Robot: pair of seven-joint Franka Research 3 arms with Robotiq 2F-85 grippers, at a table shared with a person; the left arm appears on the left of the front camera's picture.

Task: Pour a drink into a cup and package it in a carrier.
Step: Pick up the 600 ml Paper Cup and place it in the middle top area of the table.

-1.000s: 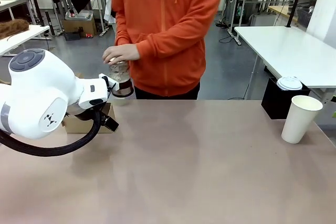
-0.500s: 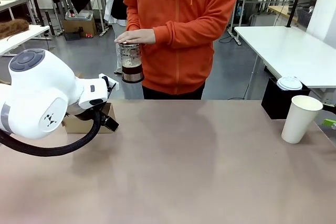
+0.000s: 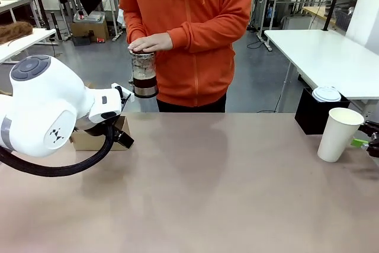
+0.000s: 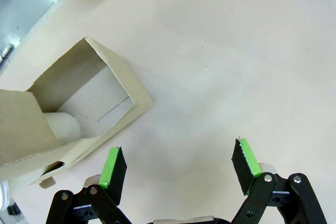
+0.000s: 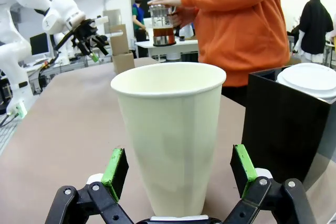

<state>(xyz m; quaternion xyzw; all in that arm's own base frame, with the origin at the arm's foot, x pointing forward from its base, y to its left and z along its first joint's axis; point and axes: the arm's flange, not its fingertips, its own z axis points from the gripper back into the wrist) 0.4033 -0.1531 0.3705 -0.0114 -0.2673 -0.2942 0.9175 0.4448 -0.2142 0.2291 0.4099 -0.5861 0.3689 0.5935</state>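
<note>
At the far right edge of the front view my right gripper [image 3: 370, 143] sits beside the cup [image 3: 339, 134], and the right wrist view explains why. The white paper cup [image 5: 168, 135] stands upright between the two green pads, which are spread wide. A gap shows on each side, so they have hold of nothing yet. I judge this as staging to steady the cup for the pour.

The cup is open. Its lid [image 3: 326, 93] rests on the black box [image 3: 314, 114] just behind, kept off so that liquid can go in.

The drink [image 3: 144, 82] is at upper centre-left of the front view, a dark band low in the French press [image 3: 144, 74]. The person lifts the press clear of the table [image 3: 207, 194] with one hand [image 3: 151, 42] flat on its top, probably to keep the plunger seated. It is well apart from the cup, so I read the pour as not begun.

In the left wrist view my left gripper [image 4: 178, 161] hangs over bare tabletop, its fingers wide apart and carrying nothing. The brown cardboard carrier [image 4: 79, 114] lies just beside it at the left of that frame. I keep it there to be ready for the packaging step. In the front view the carrier [image 3: 98, 138] peeks out behind the left arm at mid-left.
</note>
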